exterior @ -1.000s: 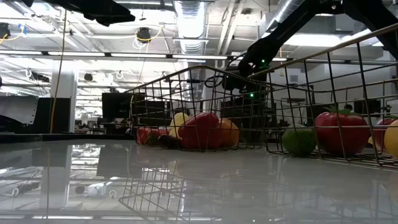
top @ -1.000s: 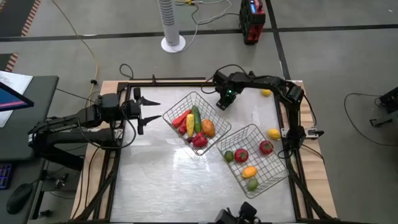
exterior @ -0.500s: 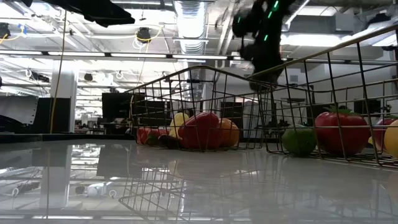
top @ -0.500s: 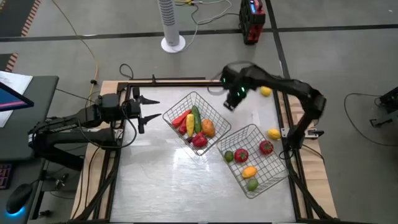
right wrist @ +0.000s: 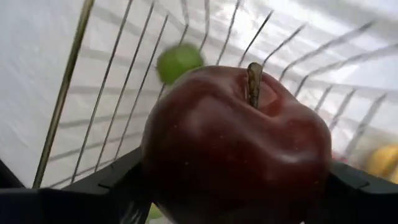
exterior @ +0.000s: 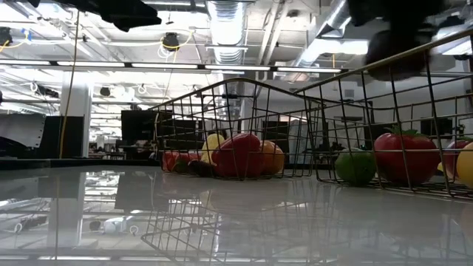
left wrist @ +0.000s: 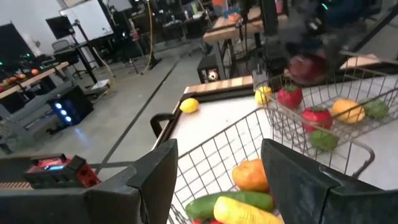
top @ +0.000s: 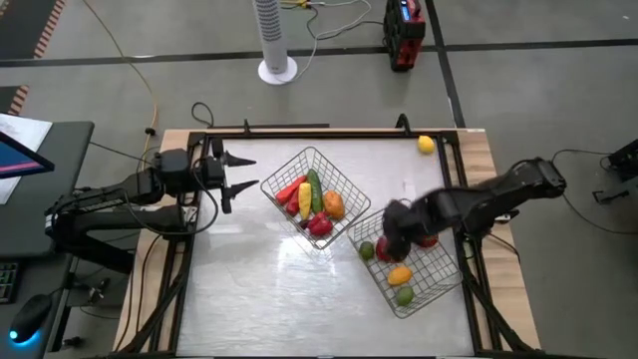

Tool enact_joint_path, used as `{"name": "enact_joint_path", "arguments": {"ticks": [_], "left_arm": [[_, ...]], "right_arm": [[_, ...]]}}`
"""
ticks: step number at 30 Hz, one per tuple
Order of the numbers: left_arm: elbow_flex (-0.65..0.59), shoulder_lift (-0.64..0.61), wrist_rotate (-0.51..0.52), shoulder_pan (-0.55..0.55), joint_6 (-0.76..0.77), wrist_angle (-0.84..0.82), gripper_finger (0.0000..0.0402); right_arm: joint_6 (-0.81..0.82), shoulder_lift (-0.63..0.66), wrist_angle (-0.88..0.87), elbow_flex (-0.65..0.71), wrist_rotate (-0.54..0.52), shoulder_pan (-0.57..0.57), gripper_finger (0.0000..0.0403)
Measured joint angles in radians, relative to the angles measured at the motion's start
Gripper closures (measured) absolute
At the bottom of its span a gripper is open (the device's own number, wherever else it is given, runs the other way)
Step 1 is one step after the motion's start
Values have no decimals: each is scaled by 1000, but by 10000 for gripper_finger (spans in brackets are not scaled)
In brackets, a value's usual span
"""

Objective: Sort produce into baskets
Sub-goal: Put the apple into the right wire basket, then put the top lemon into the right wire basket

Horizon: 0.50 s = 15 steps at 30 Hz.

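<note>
White tabletop (top: 279, 289), wood-framed. Left gripper (top: 231, 175) is parked at the left edge, fingers parted, nothing held. Left basket (top: 282, 172) is filled with mixed produce. Right basket (top: 436, 287) is stocked with more. Right gripper (top: 397, 235) is poised over it, a dark red apple (right wrist: 236, 146) seen between its fingers. Two lemons (top: 427, 146) are left on the table.

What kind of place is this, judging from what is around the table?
Probably a robotics lab or workshop: exposed ceiling ducts and strip lights run over an open hall, workbenches with equipment stand on a bare concrete floor, and cables trail across it beside the table.
</note>
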State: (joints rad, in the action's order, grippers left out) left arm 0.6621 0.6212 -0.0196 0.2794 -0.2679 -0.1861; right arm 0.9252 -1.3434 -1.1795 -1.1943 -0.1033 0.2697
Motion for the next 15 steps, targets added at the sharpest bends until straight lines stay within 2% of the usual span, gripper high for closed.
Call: {"name": "enact_joint_path", "arguments": {"ticks": [3,8,12,15], "left_arm": [[0,0,-2,0,2,26,183],[0,0,-43,0,10,41,183],[0,0,-54,0,11,49,183],[0,0,-54,0,11,47,183]], "right_arm": [[110,-3,33,45,-10,84,44],[190,-2,45,60,4,117,8],[195,-2,-67,23,38,100,18],[194,-2,-216,10,18,77,21]]}}
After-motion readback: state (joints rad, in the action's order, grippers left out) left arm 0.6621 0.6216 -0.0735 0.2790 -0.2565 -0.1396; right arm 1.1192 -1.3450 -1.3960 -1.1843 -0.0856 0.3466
